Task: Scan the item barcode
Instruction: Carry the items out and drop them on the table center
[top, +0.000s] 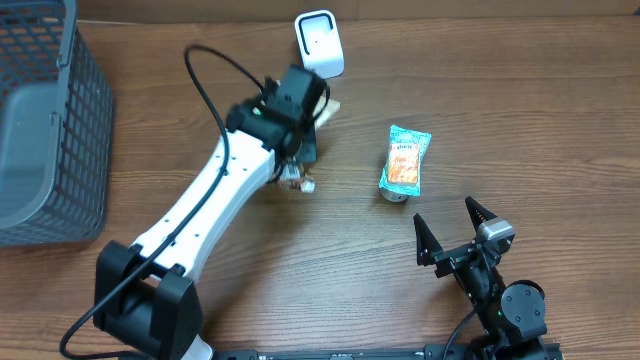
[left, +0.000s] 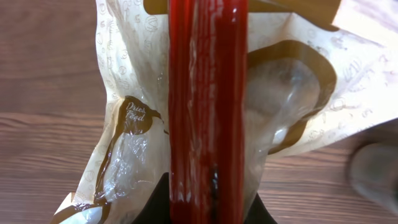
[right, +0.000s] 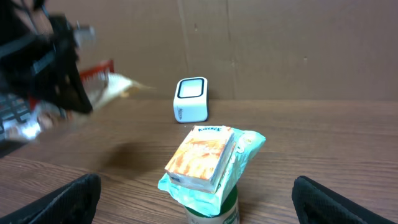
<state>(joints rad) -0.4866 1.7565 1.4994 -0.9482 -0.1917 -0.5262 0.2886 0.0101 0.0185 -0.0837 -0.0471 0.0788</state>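
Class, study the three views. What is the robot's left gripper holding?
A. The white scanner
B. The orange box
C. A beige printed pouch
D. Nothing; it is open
C: the left gripper is shut on the beige pouch, which fills the left wrist view, while the orange box sits apart, untouched.

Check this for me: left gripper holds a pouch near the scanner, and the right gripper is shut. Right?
Not quite. The right gripper is open, jaws spread wide in the overhead view. The left gripper does hold a pouch near the scanner.
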